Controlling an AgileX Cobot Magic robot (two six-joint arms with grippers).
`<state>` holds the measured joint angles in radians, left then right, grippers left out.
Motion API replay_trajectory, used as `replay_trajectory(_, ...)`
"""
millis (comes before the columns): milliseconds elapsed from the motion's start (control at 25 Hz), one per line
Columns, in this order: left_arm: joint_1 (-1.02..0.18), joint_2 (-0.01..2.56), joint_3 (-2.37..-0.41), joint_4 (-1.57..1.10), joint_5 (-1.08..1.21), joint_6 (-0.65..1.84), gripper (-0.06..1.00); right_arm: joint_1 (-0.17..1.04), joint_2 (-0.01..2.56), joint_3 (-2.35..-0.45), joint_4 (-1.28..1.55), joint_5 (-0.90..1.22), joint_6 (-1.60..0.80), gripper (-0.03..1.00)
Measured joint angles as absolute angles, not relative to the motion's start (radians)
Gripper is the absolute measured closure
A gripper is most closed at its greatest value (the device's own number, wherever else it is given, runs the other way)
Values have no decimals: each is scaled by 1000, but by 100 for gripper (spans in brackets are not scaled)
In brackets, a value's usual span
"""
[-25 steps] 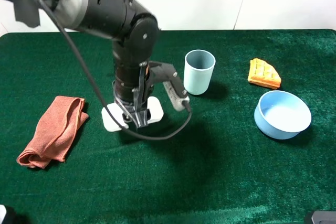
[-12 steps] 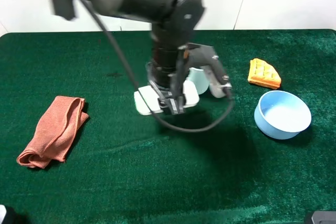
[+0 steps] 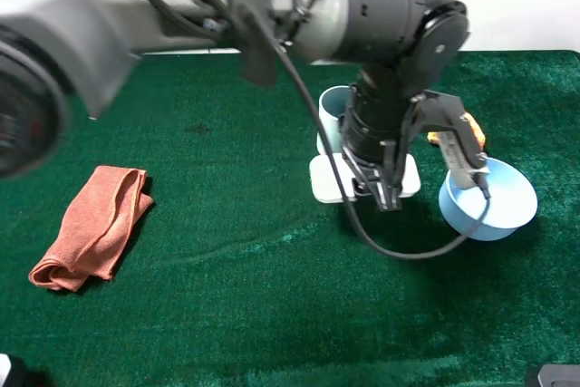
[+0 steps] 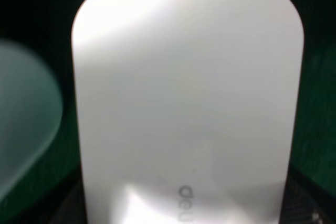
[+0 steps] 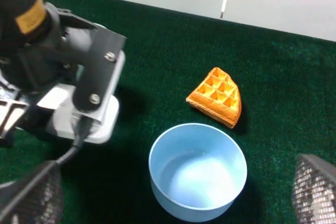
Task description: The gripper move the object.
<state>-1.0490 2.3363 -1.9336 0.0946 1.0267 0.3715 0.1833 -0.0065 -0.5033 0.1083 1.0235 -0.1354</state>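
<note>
My left gripper (image 3: 384, 193), a black pincer on the big grey-and-black arm, is shut on the object, a flat white oblong box (image 3: 327, 178). It holds the box level, apparently a little above the green table, between the light-blue cup (image 3: 333, 104) and the light-blue bowl (image 3: 504, 198). The arm hides the box's middle. In the left wrist view the white box (image 4: 184, 103) fills the frame. My right gripper (image 5: 177, 182) is open and empty, held still well away from the bowl (image 5: 198, 174).
An orange waffle piece (image 5: 216, 97) lies behind the bowl, mostly hidden by the arm in the high view. A folded orange-red cloth (image 3: 94, 224) lies at the left. The green table (image 3: 227, 314) ends at a white wall behind.
My left arm has swept to the right with the white box, from beside the cloth, past the cup, to just left of the bowl. The bowl, cup, waffle and cloth have not moved.
</note>
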Motion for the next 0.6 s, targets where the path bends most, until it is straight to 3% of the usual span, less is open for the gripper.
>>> replay_trajectory(600, -1053, 2446, -2011, 78, 1008, 381, 33, 183, -6, -503, 108, 1024, -134, 30)
